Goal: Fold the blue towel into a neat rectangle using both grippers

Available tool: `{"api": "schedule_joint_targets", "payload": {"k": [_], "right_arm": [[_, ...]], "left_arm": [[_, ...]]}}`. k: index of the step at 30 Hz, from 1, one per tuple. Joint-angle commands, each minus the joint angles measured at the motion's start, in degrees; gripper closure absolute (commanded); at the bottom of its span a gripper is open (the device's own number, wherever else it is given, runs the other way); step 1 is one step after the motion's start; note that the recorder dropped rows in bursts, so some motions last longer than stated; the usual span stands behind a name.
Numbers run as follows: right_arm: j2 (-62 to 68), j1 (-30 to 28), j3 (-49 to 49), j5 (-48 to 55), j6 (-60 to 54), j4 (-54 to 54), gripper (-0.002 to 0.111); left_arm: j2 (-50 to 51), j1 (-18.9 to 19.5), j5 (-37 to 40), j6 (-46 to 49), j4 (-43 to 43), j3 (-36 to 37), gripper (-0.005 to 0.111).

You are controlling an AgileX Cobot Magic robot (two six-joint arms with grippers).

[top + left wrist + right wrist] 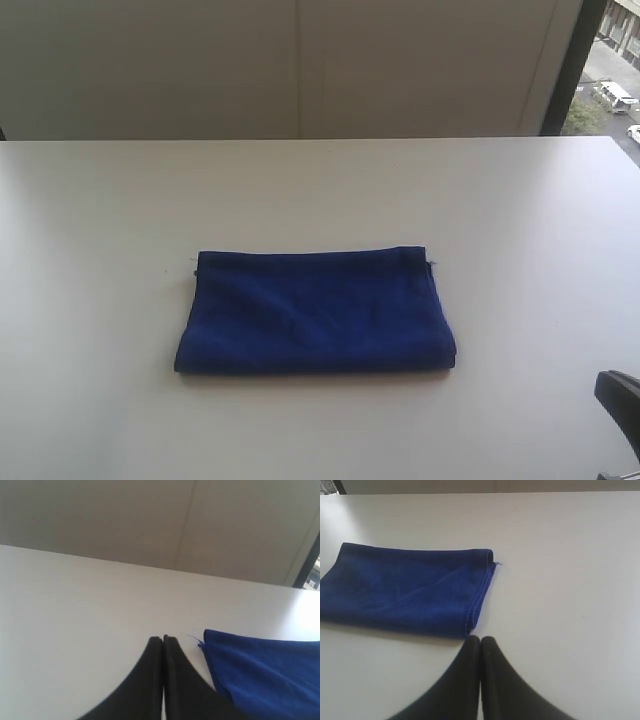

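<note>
The blue towel (315, 310) lies folded into a flat rectangle at the middle of the white table (300, 190). The left gripper (163, 639) hangs well up over bare table to the towel's left, jaws pressed together and empty. The right gripper (480, 639) sits off the towel's right edge, clear of the cloth, jaws likewise closed on nothing. Only a black tip of the right arm (615, 395) shows at the near right.

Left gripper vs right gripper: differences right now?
The left gripper sits up and back from the blue towel, which lies ahead of it to the right; the right gripper has the towel ahead of its tips. The exterior view shows no left gripper, only a black part on the right arm's side. Shared: both shut, holding nothing.
</note>
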Motion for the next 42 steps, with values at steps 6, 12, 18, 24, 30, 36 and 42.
{"api": "schedule_joint_targets", "payload": {"k": [6,12,18,24,30,36,42], "right_arm": [[-0.23,-0.23,0.24,-0.63,-0.53,-0.09,0.108],[-0.23,-0.23,0.24,-0.63,-0.53,-0.09,0.108],[-0.23,-0.23,0.24,-0.63,-0.53,-0.09,0.108],[-0.23,-0.23,0.24,-0.63,-0.53,-0.09,0.108],[-0.23,-0.23,0.24,-0.63,-0.53,-0.09,0.108],[-0.23,-0.23,0.24,-0.63,-0.53,-0.09,0.108],[-0.23,-0.23,0.24,-0.63,-0.53,-0.09,0.108]], "left_arm": [[-0.28,2.43,19.08,6.56,5.42,0.23,0.107],[-0.28,6.36,16.3,6.16,5.42,0.23,0.107],[-0.28,6.44,16.21,6.04,5.75,0.23,0.107],[-0.28,6.44,16.21,5.19,5.85,0.23,0.107],[-0.28,6.44,16.55,4.42,5.85,0.23,0.107],[-0.28,4.51,16.55,4.42,6.55,0.23,0.107],[-0.28,3.25,16.55,4.42,7.53,0.23,0.107]]}}
